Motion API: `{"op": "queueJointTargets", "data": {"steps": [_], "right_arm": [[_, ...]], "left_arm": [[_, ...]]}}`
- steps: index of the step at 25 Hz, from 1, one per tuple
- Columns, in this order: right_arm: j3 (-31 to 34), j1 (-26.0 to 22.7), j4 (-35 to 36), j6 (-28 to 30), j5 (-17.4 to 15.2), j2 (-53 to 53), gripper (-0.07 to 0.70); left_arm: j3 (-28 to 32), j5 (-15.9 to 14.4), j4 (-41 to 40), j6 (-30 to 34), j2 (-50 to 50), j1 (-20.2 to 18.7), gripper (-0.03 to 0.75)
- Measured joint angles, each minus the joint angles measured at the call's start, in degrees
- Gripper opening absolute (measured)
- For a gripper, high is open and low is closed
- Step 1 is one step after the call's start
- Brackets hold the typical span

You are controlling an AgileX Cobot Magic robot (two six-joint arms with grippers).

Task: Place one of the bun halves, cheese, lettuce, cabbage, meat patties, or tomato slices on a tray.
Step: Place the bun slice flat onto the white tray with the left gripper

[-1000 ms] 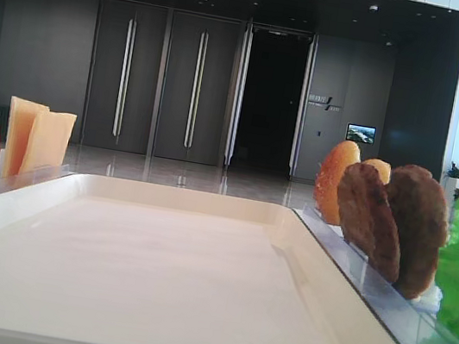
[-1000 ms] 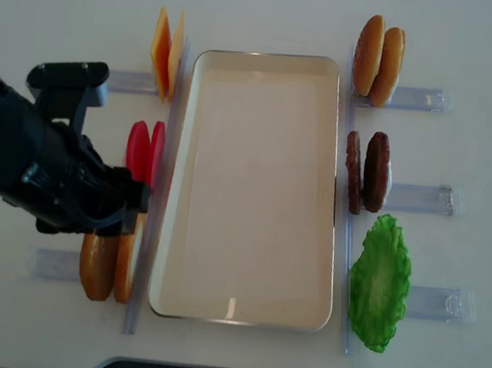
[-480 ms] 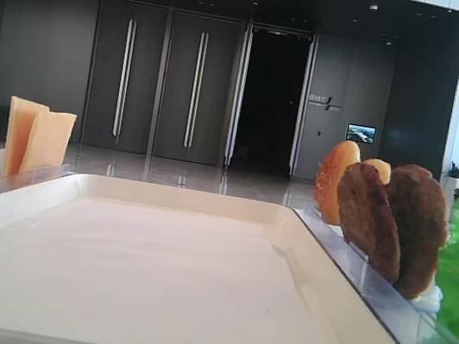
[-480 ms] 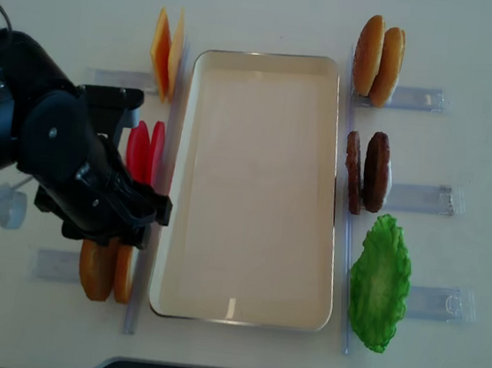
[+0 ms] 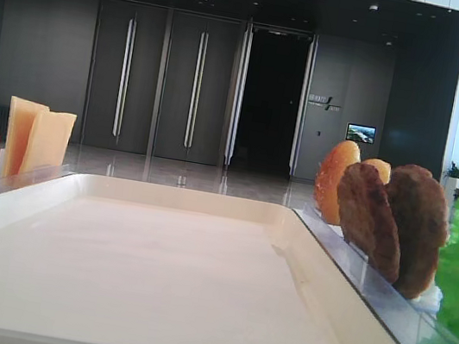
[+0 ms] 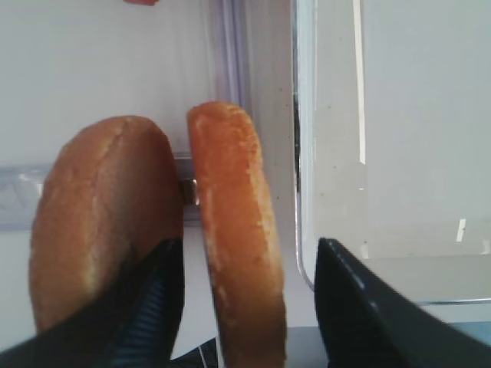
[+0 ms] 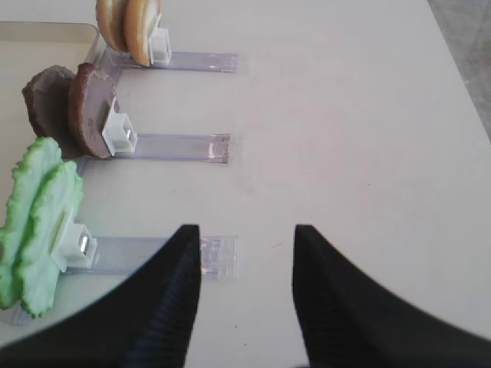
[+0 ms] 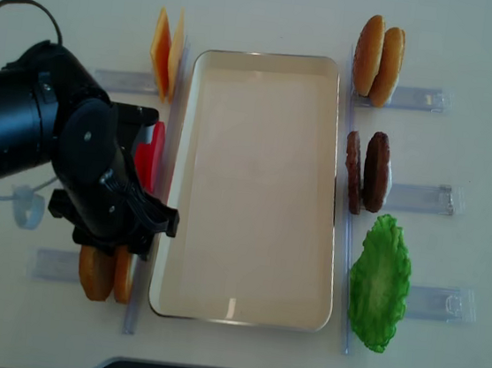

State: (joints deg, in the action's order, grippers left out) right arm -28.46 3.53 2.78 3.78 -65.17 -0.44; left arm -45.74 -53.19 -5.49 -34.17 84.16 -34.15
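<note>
Two bun halves (image 6: 234, 222) (image 8: 122, 278) stand on edge in a clear holder left of the tray (image 8: 255, 185). My left gripper (image 6: 249, 241) (image 8: 124, 241) is open and straddles the inner half. One finger sits between the two halves and the other stands off from the bun, beside the tray rim (image 6: 303, 153). My right gripper (image 7: 247, 230) is open over bare table with nothing between its fingers. Cheese (image 8: 165, 50) and a tomato slice (image 8: 152, 151) stand further back on the left. Meat patties (image 8: 367, 171) and lettuce (image 8: 380, 279) are on the right.
A second bun pair (image 8: 377, 60) stands at the far right. Clear plastic holders (image 7: 176, 146) stick out sideways from each ingredient. The left arm's dark body (image 8: 46, 143) covers the table left of the tray and part of the tomato slices.
The left arm has moved lower and its gripper has turned a little. Its gripper has come down over the bun pair left of the tray. Nothing else has moved.
</note>
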Motion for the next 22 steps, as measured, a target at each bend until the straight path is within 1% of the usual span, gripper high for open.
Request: {"op": "queueJointTargets", "data": {"steps": [3,5,10,13,22], "right_arm": [[0.0,0.0,0.0,0.0,0.0,0.0,0.307],[0.0,0.0,0.0,0.0,0.0,0.0,0.307],[0.0,0.0,0.0,0.0,0.0,0.0,0.307],[0.0,0.0,0.0,0.0,0.0,0.0,0.307],[0.0,0.0,0.0,0.0,0.0,0.0,0.307]], "left_arm": [[0.0,0.02,0.0,0.0,0.07,0.0,0.391],[0.0,0.02,0.0,0.02,0.07,0.0,0.35],[0.0,0.07,-0.14,0.06,0.07,0.0,0.221],[0.0,-0.75,-0.62,0.4,0.07,0.0,0.148],[-0.05,-1.38,-0.39,2.66,-0.23,0.0,0.144]]}}
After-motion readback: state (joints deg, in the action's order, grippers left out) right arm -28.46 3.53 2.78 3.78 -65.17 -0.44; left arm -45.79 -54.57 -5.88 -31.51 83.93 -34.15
